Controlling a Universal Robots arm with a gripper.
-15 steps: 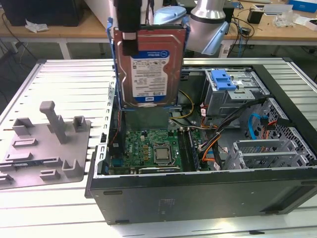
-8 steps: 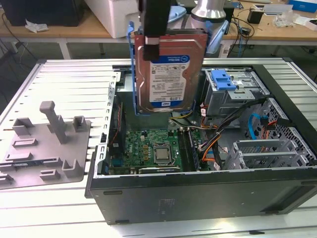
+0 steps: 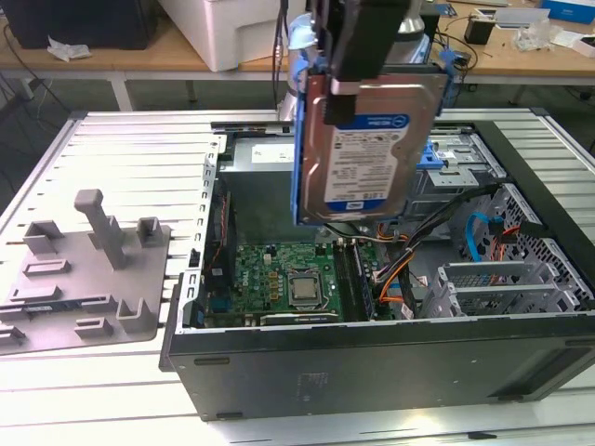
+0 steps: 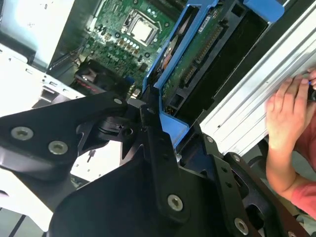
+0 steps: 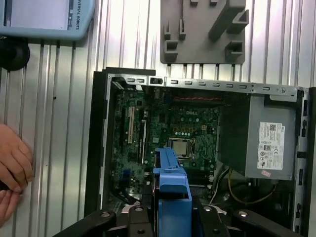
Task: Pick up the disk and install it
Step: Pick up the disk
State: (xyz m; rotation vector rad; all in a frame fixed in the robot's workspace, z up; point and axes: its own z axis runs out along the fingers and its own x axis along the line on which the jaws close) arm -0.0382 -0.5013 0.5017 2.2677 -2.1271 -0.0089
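The disk point(image 3: 367, 153), silver with a white-and-blue label and a blue plastic carrier around it, hangs upright in the air above the open computer case point(image 3: 372, 358). My gripper point(image 3: 346, 88) is shut on its upper edge from above. In the second wrist view the disk point(image 4: 185, 64) is seen edge-on, its green circuit side showing, with the black fingers point(image 4: 150, 123) clamped on the blue frame. In the first wrist view the blue carrier point(image 5: 170, 185) hangs over the motherboard point(image 5: 168, 128).
Inside the case lie the green motherboard point(image 3: 279, 274), bundled cables point(image 3: 400, 269) and a metal drive cage point(image 3: 456, 167). A grey power-supply box point(image 5: 269, 143) fills one end. A grey fixture plate point(image 3: 84, 279) lies at the exterior view's left. A person's hand point(image 4: 291, 113) rests on the ribbed table.
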